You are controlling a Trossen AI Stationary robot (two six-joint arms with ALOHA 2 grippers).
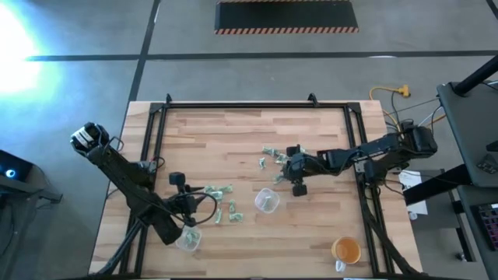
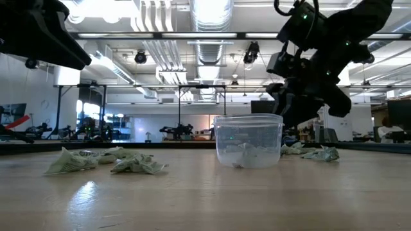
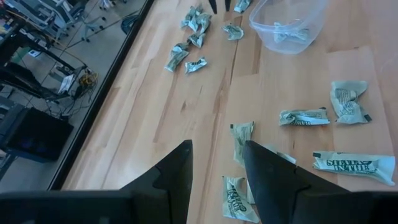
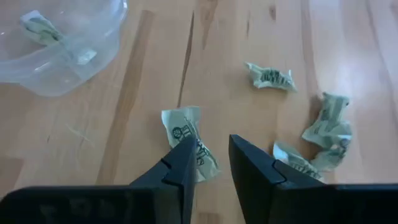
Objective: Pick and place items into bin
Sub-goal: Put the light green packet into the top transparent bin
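Observation:
The items are small green-and-white crumpled wrappers in two scatters on the wooden table, one cluster [image 1: 220, 191] near the left and another [image 1: 272, 153] at the centre. A clear cup [image 1: 267, 201] stands between them with one wrapper inside. My right gripper [image 4: 211, 152] is open, slanting down over one wrapper [image 4: 185, 132], which lies beside and partly behind one fingertip. My left gripper [image 3: 216, 163] hangs open above the left cluster, with a wrapper [image 3: 241, 138] on the table just past its fingertips.
A second clear cup [image 1: 187, 239] stands near the front left by my left arm. An orange cup [image 1: 346, 250] sits at the front right. Black rails [image 1: 233, 106] frame the table's far and side edges. Bare wood lies across the far quarter.

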